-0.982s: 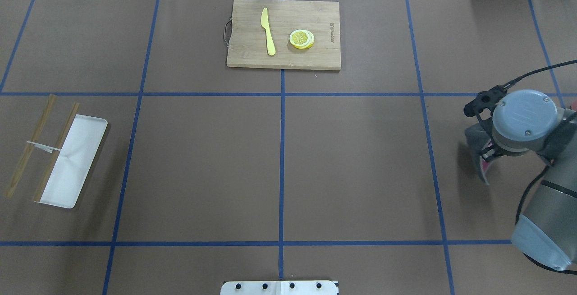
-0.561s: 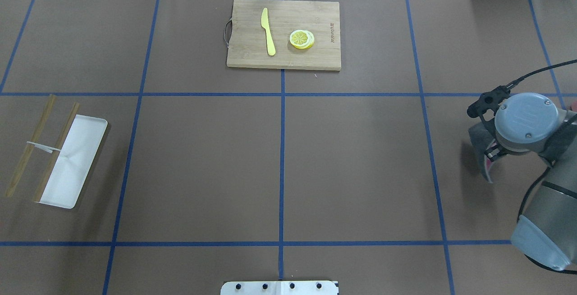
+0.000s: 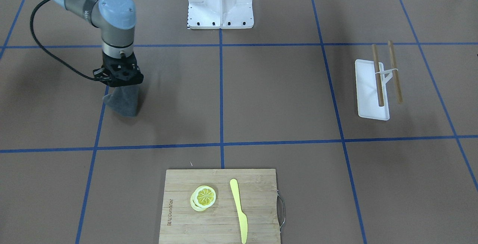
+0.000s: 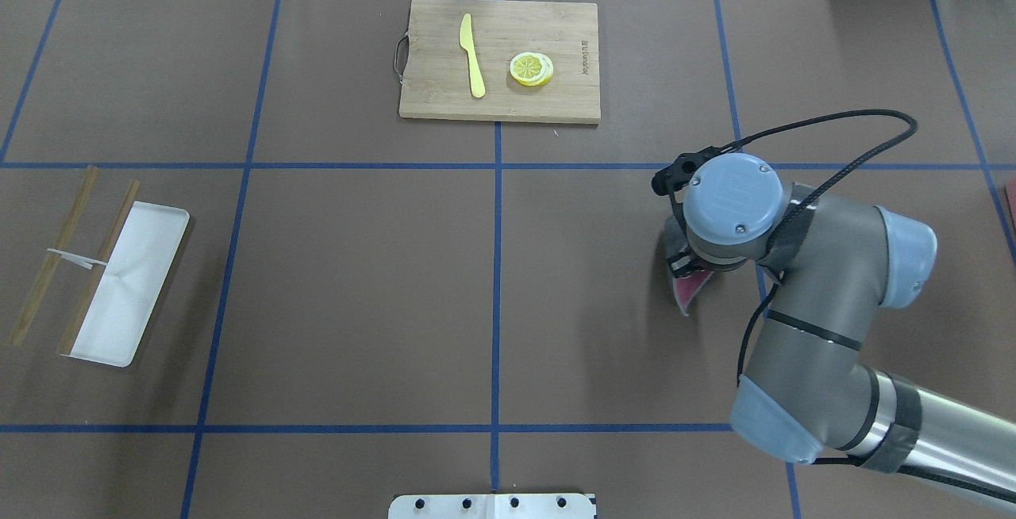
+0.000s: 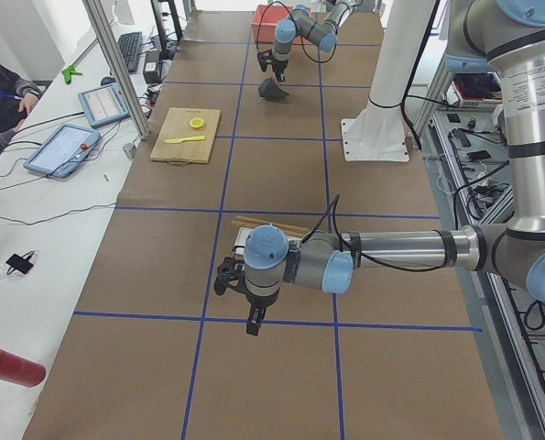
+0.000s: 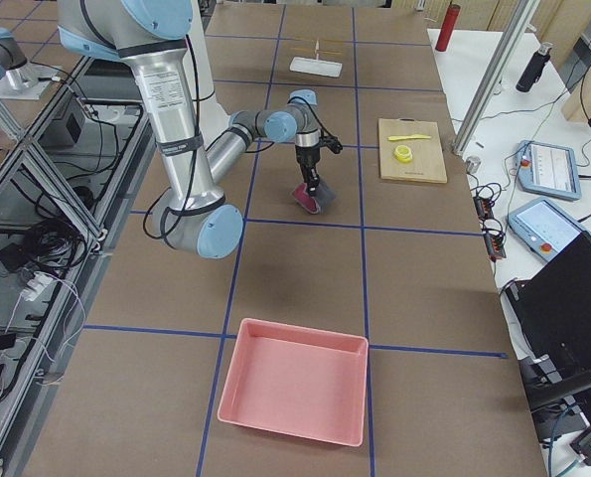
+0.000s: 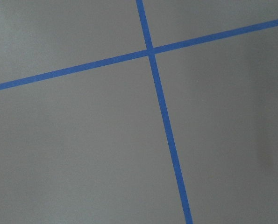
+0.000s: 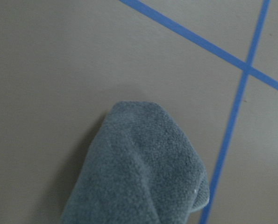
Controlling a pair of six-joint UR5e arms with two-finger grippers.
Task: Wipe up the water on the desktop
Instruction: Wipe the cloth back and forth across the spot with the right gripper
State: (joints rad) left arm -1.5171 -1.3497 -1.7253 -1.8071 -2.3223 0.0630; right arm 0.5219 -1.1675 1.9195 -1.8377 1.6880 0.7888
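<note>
Brown desktop (image 4: 357, 289) w/ blue tape grid (image 4: 497, 265); R pincer (image 3: 121, 85) clamps grey cloth (image 3: 125, 104) (L pincer (image 5: 253, 328) unclear)

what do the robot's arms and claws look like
Both arms are silver-grey metal tubes with rounded light blue joint caps. The right arm carries a looping black cable to its wrist; the right claw has a black, open-framed housing. The left arm ends in a black left claw too.
</note>
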